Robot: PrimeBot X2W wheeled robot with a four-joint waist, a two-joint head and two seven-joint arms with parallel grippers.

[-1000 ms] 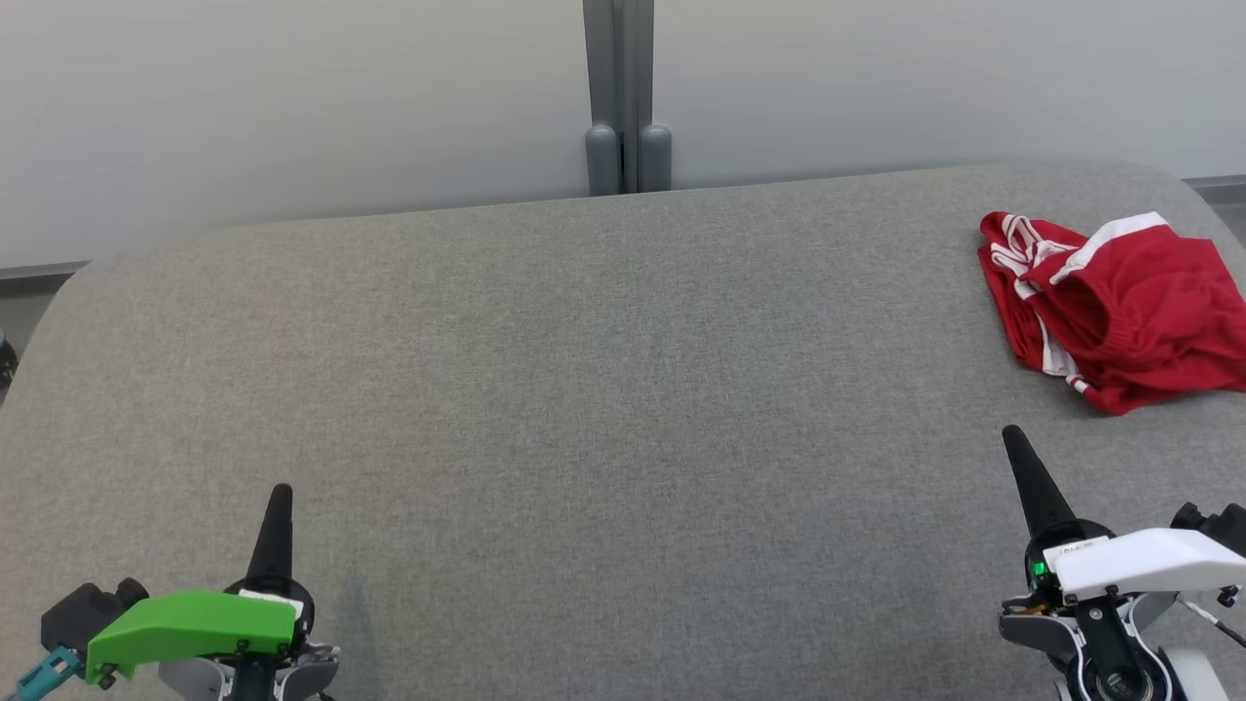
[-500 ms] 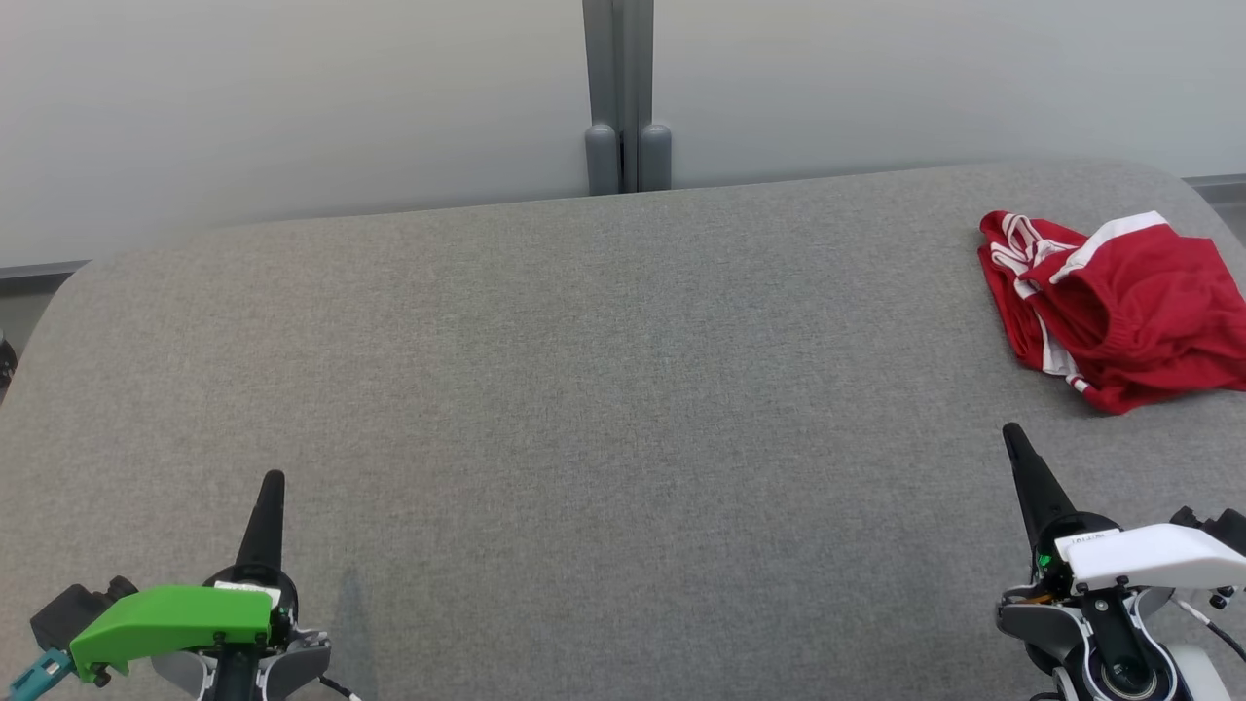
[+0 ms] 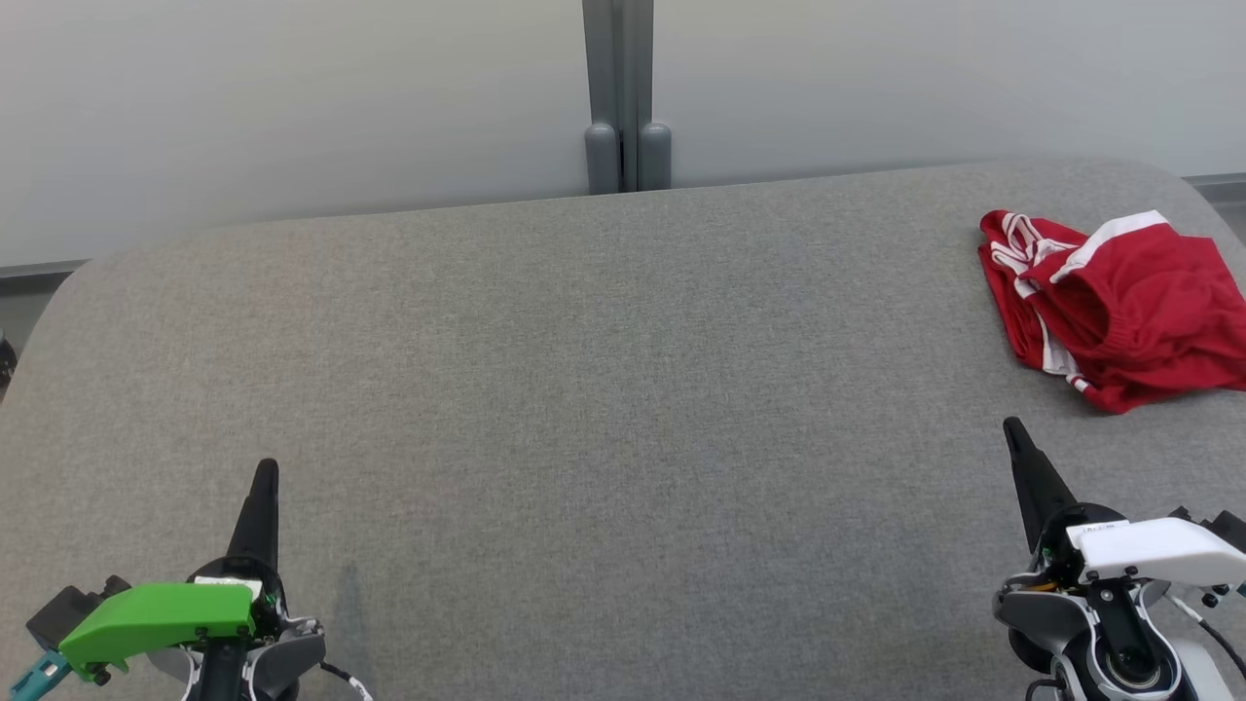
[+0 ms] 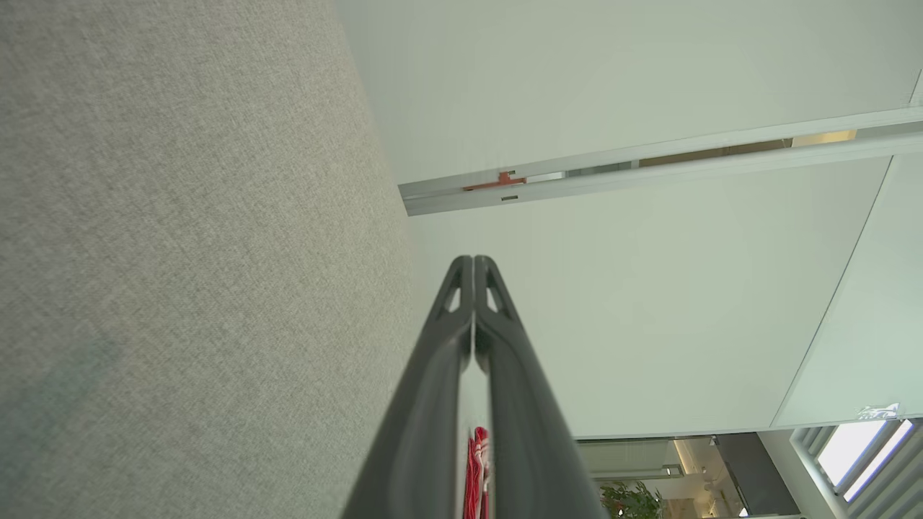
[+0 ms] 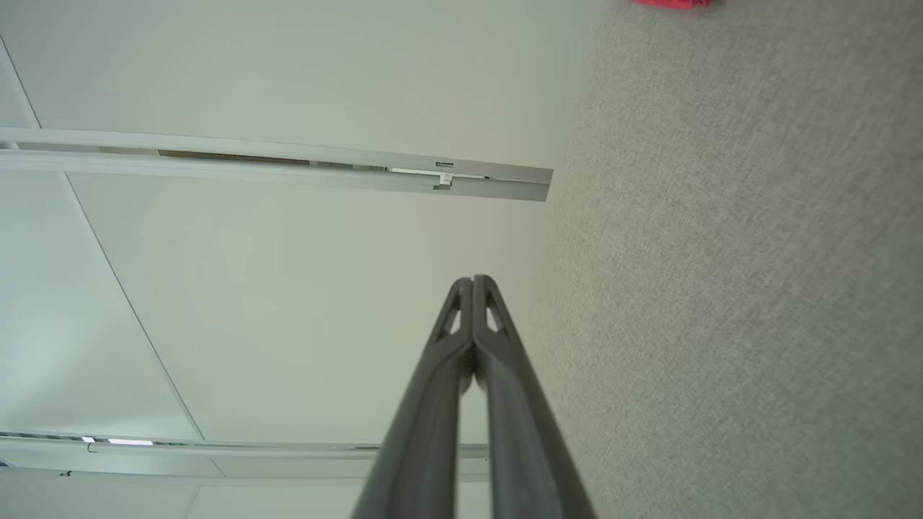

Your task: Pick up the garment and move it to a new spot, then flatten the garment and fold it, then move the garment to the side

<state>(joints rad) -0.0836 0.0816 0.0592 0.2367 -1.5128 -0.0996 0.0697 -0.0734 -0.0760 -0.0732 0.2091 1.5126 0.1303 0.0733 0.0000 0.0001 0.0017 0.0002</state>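
A crumpled red garment (image 3: 1129, 307) with white stripes lies at the far right of the grey table (image 3: 604, 389), partly cut off by the head view's right edge. My right gripper (image 3: 1012, 428) stands shut and empty at the lower right, a short way in front of the garment. Far from it, at the lower left, my left gripper (image 3: 265, 469) is shut and empty too. A sliver of the red garment (image 4: 476, 468) shows between the fingers in the left wrist view, where the left gripper (image 4: 474, 261) has its tips together. A red edge of the garment (image 5: 667, 3) sits at the top of the right wrist view, beyond the shut right gripper (image 5: 474, 280).
The table's back edge runs along a pale wall with a grey post (image 3: 626, 97) at its middle. The table's corners are rounded. Grey cloth covers the whole tabletop between the two arms.
Both arms have stayed nearly in place in the head view; the left gripper's tip has only drifted a little left and up. The garment has not moved.
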